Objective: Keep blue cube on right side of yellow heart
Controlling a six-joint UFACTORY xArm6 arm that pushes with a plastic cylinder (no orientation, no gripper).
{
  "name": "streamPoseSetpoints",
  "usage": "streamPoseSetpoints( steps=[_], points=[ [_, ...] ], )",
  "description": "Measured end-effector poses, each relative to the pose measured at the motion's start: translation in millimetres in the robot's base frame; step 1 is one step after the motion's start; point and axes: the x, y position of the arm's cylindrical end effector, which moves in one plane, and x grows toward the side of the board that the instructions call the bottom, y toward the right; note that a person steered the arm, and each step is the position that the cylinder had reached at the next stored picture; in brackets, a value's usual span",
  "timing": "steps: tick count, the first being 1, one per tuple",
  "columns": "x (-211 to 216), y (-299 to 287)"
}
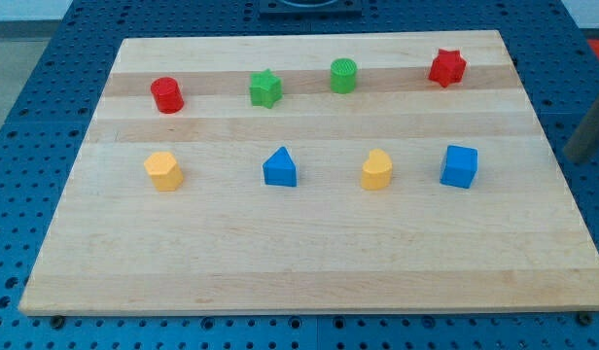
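Observation:
The blue cube (pixel 459 166) sits on the wooden board (pixel 309 262) in the lower row, toward the view's right. The yellow heart (pixel 377 170) lies just to its left, a small gap between them. A dark blurred rod enters at the view's right edge. My tip (pixel 576 156) is off the board's right edge, well to the right of the blue cube and touching no block.
A blue triangular block (pixel 279 167) and a yellow hexagonal block (pixel 163 170) lie in the same row further left. In the upper row stand a red cylinder (pixel 167 94), a green star (pixel 265 88), a green cylinder (pixel 343 75) and a red star (pixel 447 67).

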Motion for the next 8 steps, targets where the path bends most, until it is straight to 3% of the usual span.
streamPoseSetpoints(
  steps=[5, 8],
  points=[
    [7.1, -157.7],
    [0.2, -165.3]
  ],
)
